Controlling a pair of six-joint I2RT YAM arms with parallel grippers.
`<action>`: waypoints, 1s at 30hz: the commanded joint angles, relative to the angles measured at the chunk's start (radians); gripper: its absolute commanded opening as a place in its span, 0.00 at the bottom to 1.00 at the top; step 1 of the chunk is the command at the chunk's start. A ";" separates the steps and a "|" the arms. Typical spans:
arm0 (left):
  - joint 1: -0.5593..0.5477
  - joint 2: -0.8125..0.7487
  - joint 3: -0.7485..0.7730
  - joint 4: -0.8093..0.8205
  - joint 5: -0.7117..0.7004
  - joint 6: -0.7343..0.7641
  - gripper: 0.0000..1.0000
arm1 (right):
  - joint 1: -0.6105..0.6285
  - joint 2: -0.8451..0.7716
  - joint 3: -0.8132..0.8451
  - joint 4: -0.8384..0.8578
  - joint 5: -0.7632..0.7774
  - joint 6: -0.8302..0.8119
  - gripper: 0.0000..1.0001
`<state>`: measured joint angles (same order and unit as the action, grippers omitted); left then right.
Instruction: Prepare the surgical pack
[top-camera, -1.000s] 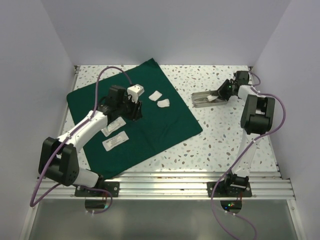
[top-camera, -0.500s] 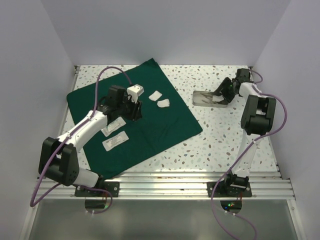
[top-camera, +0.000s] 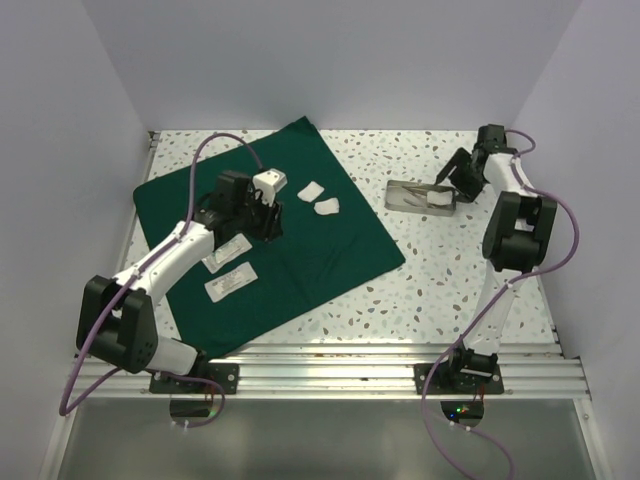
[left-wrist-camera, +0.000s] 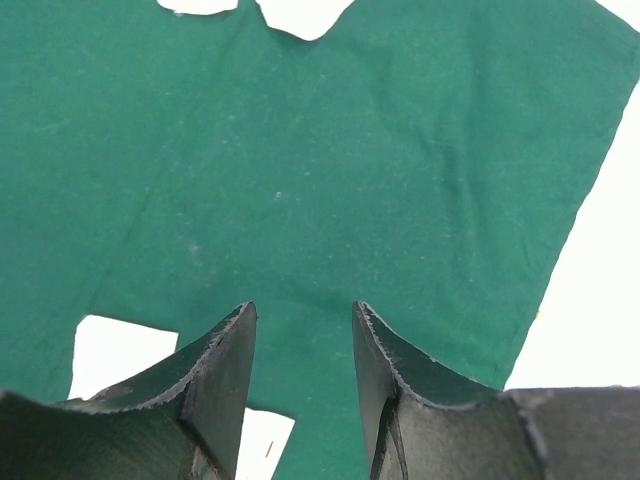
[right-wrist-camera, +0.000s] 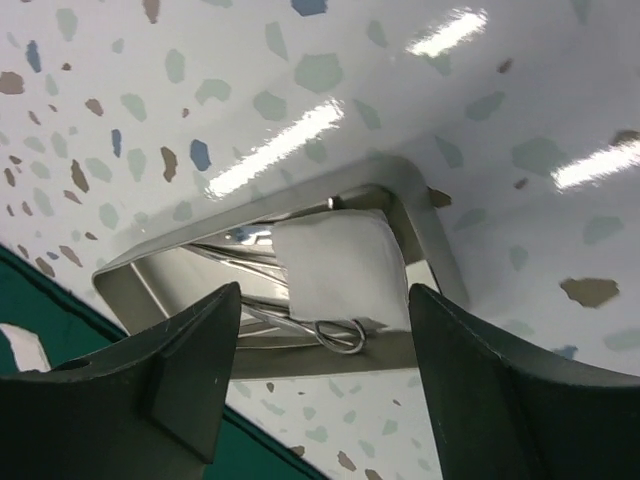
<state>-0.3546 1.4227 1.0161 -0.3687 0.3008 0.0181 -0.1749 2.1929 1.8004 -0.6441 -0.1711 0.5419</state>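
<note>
My right end effector (right-wrist-camera: 322, 300) hangs wide open above the shallow steel tray (right-wrist-camera: 428, 240), gripping nothing. In the tray a white gauze pad (right-wrist-camera: 340, 268) lies on steel scissor-like instruments (right-wrist-camera: 338, 335). My left end effector (left-wrist-camera: 303, 325) is half open and empty over the dark green drape (left-wrist-camera: 350, 180). The drape lies flat on the left of the table (top-camera: 440, 260), carrying 2 gauze pads (top-camera: 327, 207) and 2 white packets (top-camera: 231, 285).
</note>
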 joint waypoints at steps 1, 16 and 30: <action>0.008 -0.038 0.001 -0.002 -0.060 -0.010 0.47 | 0.000 -0.110 0.043 -0.146 0.151 -0.019 0.72; -0.107 0.088 0.128 -0.032 -0.302 -0.110 0.50 | 0.411 -0.455 -0.165 -0.359 0.173 0.092 0.71; -0.144 0.444 0.479 -0.077 -0.306 -0.047 0.50 | 0.505 -0.775 -0.555 -0.241 -0.033 0.050 0.71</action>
<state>-0.5320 1.8019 1.3792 -0.4240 -0.0517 0.0109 0.3244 1.4628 1.2572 -0.9150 -0.1474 0.6216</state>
